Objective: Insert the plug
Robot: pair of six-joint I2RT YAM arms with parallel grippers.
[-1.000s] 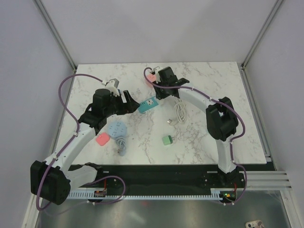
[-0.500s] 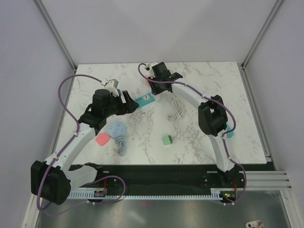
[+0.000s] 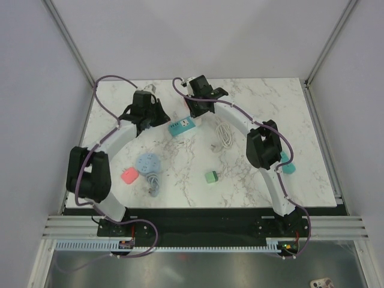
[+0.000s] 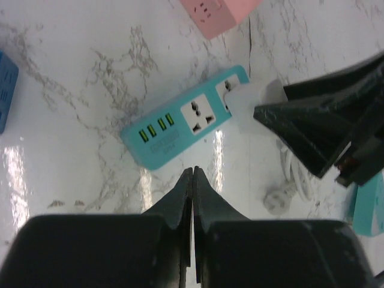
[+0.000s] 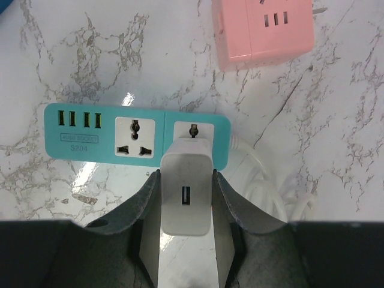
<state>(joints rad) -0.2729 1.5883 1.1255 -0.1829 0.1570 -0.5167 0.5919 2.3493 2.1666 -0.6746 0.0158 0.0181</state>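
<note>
Right claw (image 5: 186, 180): narrow, both fingers clamped on the flanks of the white plug (image 5: 186, 192), which I carry at the fingertips.
Plug, where: its far end overlaps the right-hand socket of the teal strip (image 5: 78, 135), with that socket's top hole showing just past it. The pins are hidden, so I can't tell whether they have entered.
Left claw (image 4: 193, 174): fully closed with nothing in it, tips just on the near side of the strip. I can't tell if they touch the surface (image 4: 72, 78).
Strip: lies flat just ahead of both claws, with the USB ports at its left end as my right claw sees it, then the universal socket, then my target.
Cable (image 5: 270, 186): white, leaves the strip's right end and coils to the right of the right claw.
Pink block (image 5: 264, 27): beyond the strip and a little right, close to it but apart.
Risk 1: nothing pins the strip, so a push with the pins off their holes would likely skate it across the surface toward the pink block.
Risk 2: the hold is only on two smooth sides, so resistance could slide or tilt the plug back between the fingers.
Risk 3: the cable could tug the strip's right end round.
Plug axis: long axis runs along my fingers, pin end away from the claw toward the socket, USB face toward the wrist camera. In that view it crosses the strip's length squarely.
</note>
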